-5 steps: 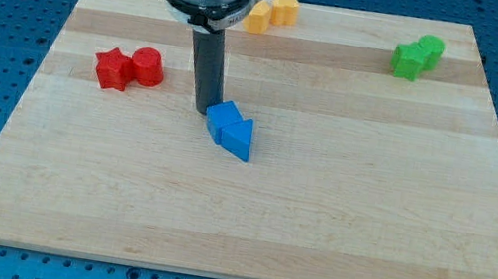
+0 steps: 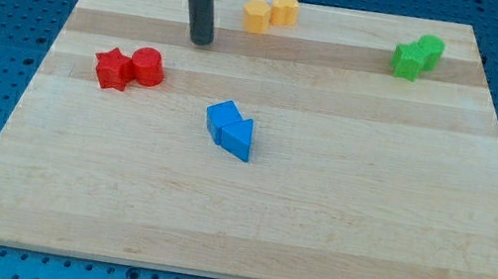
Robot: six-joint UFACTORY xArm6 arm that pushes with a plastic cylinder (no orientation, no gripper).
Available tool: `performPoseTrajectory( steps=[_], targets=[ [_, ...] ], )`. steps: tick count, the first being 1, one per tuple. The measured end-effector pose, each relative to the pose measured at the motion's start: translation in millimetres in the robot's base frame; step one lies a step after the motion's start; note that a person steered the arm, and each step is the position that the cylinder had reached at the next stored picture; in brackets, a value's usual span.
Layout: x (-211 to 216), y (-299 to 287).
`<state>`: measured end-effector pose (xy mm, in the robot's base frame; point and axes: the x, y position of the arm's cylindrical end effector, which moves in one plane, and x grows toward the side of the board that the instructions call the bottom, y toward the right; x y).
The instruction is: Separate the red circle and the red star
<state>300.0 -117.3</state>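
Note:
The red star (image 2: 112,69) and the red circle (image 2: 147,66) sit touching side by side at the view's left, star on the left. My tip (image 2: 201,42) stands up and to the right of the red circle, apart from it, touching no block.
Two blue blocks (image 2: 231,129) lie together at the board's middle. Two yellow blocks (image 2: 271,12) sit at the top centre, right of my rod. Two green blocks (image 2: 417,56) sit at the top right. The wooden board (image 2: 237,218) rests on a blue perforated table.
My tip has moved away from the blue blocks toward the view's top and slightly left. No block has moved.

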Motion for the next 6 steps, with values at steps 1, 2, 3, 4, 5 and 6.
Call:
performPoseTrajectory(
  steps=[1,2,3,4,5,6],
  targets=[
    [0,-24],
    [0,-33],
    [6,-35],
    [28,-46],
    [70,-61],
    [113,-76]
  ],
)
